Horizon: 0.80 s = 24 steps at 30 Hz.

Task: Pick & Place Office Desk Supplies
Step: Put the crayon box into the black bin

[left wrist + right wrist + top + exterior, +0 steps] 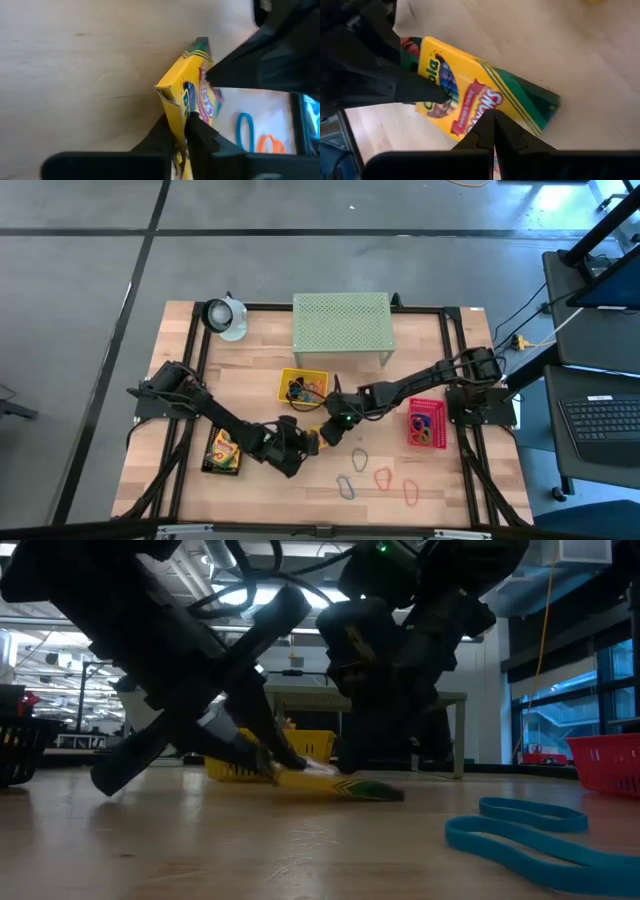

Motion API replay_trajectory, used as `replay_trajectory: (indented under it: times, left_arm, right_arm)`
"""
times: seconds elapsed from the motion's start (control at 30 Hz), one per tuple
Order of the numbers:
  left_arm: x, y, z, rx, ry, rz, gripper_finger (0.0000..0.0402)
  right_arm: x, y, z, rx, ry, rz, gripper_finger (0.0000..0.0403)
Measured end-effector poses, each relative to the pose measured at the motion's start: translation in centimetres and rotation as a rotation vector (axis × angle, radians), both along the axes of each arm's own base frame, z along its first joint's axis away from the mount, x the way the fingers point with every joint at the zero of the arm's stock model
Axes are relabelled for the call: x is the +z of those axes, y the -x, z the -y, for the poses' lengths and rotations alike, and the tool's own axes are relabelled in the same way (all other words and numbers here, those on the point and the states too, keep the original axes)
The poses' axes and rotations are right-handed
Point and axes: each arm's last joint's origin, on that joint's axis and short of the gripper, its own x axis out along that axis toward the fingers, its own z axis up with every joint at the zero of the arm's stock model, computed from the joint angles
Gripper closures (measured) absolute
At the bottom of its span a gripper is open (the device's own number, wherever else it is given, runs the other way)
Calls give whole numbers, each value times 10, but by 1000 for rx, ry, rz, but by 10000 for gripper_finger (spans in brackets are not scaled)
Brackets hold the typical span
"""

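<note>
Yellow-and-green cardboard crayon box (480, 97) lying flat on the wooden tabletop (250, 490), near the middle, in front of the small yellow mesh tray (302, 387). The left end effector (181, 122) has its two dark fingers pinched on one short end of the box, gripping across its thin edge. The right end effector (493, 125) hovers just above the printed face with its fingers pressed together, holding nothing.

The box is judged light and fairly stiff, yet its thin card walls would dent under a hard squeeze, and its glossy print may slip. A hold across the narrow thickness near an end, as here, suits it; lifted from one end, the box may droop or swing.

A second crayon box (223, 450) lies beside the left arm. Thin loops in blue (345, 486) and orange (383, 477) lie apart on the tabletop nearer the front edge; they look limp and are best pinched at the rim.
</note>
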Motion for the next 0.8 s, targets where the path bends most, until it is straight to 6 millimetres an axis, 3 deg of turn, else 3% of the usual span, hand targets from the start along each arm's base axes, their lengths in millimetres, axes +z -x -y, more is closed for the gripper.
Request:
replay_trajectory:
  times: [0.3, 0.6, 0.8]
  left_arm:
    - [4, -1, 8, -58, -23, 43, 394]
    - [8, 4, 21, -51, 7, 92, 396]
    - [43, 15, 28, -97, -58, 166, 400]
  right_arm:
    - [2, 0, -3, 22, -26, 5, 403]
    - [27, 7, 9, 4, 5, 24, 403]
    - [50, 22, 13, 8, 65, 8, 397]
